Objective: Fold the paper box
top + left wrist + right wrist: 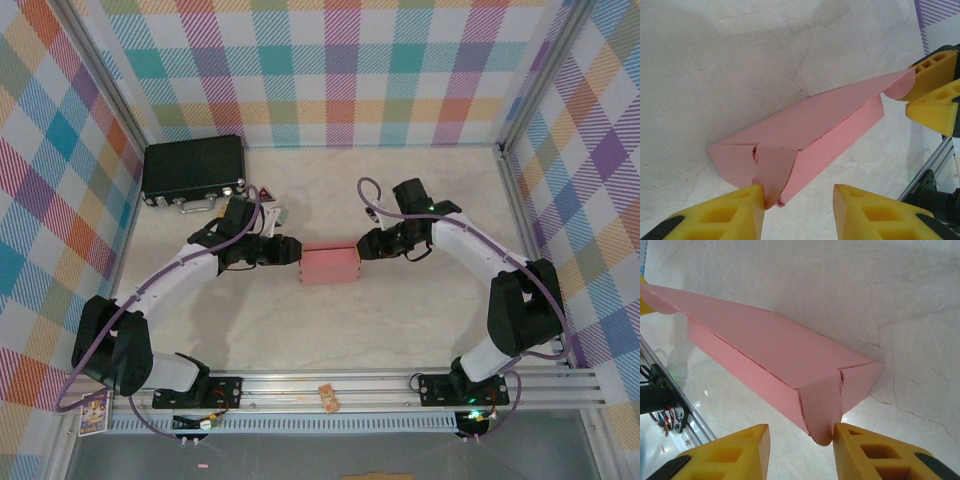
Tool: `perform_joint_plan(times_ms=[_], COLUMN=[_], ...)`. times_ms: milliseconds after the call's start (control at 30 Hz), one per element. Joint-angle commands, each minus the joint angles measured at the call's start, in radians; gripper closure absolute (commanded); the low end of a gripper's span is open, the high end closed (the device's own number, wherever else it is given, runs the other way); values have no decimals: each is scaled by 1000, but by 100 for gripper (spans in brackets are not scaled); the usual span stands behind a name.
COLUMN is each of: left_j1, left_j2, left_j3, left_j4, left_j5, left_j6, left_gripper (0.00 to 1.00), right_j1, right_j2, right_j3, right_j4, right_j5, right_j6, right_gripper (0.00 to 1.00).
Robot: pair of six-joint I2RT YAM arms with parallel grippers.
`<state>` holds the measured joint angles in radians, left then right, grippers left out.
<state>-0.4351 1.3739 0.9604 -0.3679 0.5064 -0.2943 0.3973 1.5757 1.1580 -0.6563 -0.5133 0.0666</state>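
The paper box [330,264] is lying mid-table, looking light, thin and easily creased; its end flaps [771,167] seem the places to pinch. The left gripper [297,253] at 9 o'clock and right gripper [362,246] at 3 o'clock are standing part-open, straddling flaps, clamping nothing. Plaid walls [340,70] are enclosing the smooth table [300,330].

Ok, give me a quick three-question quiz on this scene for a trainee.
1. True or false: the salmon-pink card box lies between the left jaws and the right jaws.
2. Where on the pale marbled table is the black hard case with metal latches? A far left, B near right, C centre.
3. Are the box's end flaps tucked in or sticking out?
Key: 1 true; 2 A; 3 sticking out.
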Motion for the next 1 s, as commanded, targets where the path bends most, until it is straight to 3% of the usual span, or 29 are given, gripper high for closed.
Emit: perform_joint_plan(times_ms=[0, 967], left_j1=[-12, -34], left_j2=[12, 54], left_j3=[29, 14], left_j4=[-20, 7], left_j5=[24, 27], left_j6=[11, -22], left_gripper=[62, 74], right_j1=[11, 39], right_j2=[-11, 9], right_j3=[24, -3], right_j4=[-11, 12], right_j5=[-37, -39], right_j6=[-10, 11], right_gripper=[61, 68])
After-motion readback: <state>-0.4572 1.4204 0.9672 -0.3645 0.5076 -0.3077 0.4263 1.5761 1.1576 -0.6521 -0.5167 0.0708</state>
